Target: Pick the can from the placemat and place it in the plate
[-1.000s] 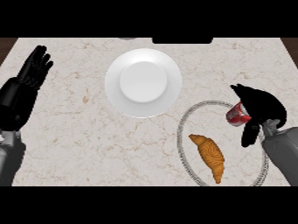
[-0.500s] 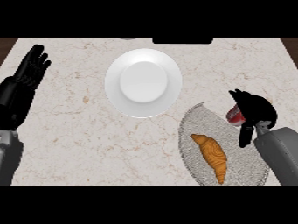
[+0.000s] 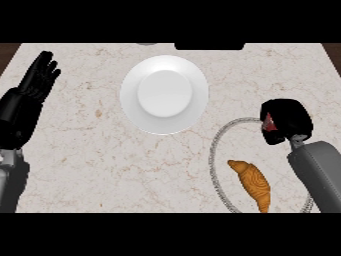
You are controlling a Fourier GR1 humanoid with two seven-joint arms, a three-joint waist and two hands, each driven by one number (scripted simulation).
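One red can — mostly hidden inside the right hand.

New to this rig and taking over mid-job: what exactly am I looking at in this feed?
One camera looks steeply down from the robot's head at a marble counter. The grey forearms with black hands are the robot's own. The left hand, at the view's left, rests open, fingers up. The right hand is curled round a red can, mostly hidden, at the far edge of a round placemat. A croissant lies on that placemat. The white plate, where the can should go, sits bare mid-counter.
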